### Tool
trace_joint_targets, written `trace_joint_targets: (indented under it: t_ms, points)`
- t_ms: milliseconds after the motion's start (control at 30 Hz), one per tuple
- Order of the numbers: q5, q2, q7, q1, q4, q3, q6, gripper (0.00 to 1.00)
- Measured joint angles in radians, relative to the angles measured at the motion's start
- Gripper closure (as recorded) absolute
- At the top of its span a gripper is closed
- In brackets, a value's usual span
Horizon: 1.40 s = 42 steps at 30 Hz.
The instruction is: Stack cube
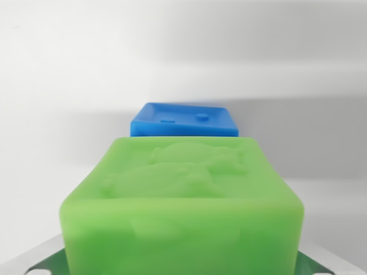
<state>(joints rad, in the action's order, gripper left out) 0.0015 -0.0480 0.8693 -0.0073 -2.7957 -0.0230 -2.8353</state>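
A large green cube (pixel 182 200) with a raised figure on its top face fills the lower half of the wrist view. Grey finger parts (pixel 40 260) show at the bottom left and bottom right corners, pressed against the cube's two sides. My gripper (pixel 182 266) looks shut on it. Just beyond its far edge lies a smaller-looking blue cube (pixel 184 120), flat on the white surface and centred in the view. The green cube hides the blue cube's near side. The two cubes overlap in the picture; I cannot tell whether they touch.
A plain white surface (pixel 69 86) spreads around both cubes, with soft grey shadow bands across the right side.
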Motion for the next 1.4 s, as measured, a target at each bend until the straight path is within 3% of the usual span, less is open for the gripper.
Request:
trace_joint_targets:
  t_ms: [567, 600, 1400]
  points:
    - [-0.008, -0.093, 0.007, 0.000, 0.009, 0.002, -0.087, 1.00]
    - [-0.008, -0.094, 0.007, 0.000, 0.009, 0.002, -0.088, 0.00]
    - [-0.009, -0.094, 0.007, 0.000, 0.010, 0.002, -0.089, 0.00]
